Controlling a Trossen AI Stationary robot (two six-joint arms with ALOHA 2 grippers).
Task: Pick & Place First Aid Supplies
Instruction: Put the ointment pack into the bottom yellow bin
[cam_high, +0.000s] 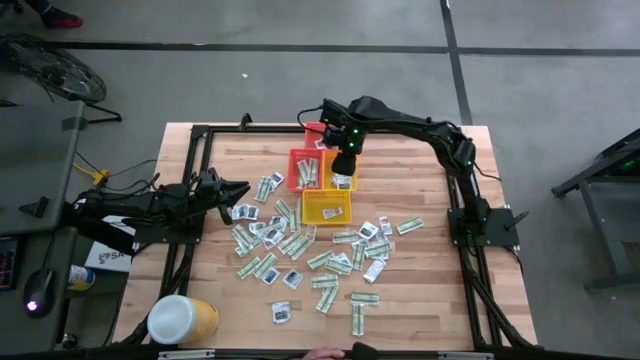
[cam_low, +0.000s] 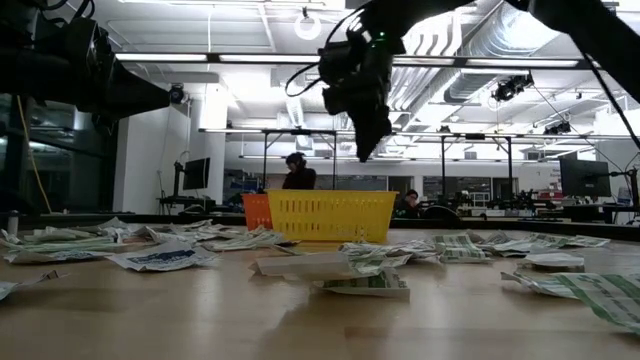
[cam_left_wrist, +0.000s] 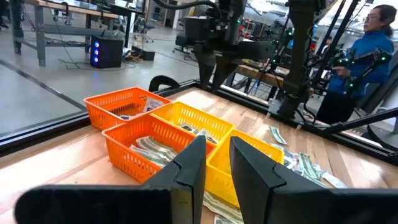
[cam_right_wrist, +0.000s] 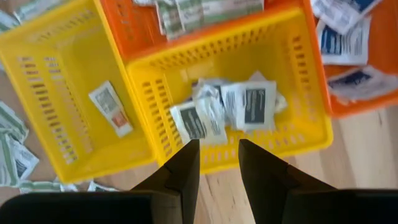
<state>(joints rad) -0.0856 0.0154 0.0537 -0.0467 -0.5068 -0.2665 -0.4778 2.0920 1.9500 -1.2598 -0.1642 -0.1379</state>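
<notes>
Several small flat packets, pale green-and-white strips and white squares with dark blue marks, lie loose on the wooden table's middle and near part. More lie in the baskets. My right gripper hangs open and empty above a yellow basket that holds white square packets. In the high view my right gripper is over the basket cluster. My left gripper waits open at the table's left, its fingers pointing level toward the baskets.
A second yellow basket holds one packet. One orange basket holds strips, and another holds white-and-blue squares. A yellow tub with a white lid stands at the near left corner. People show in the room beyond the table.
</notes>
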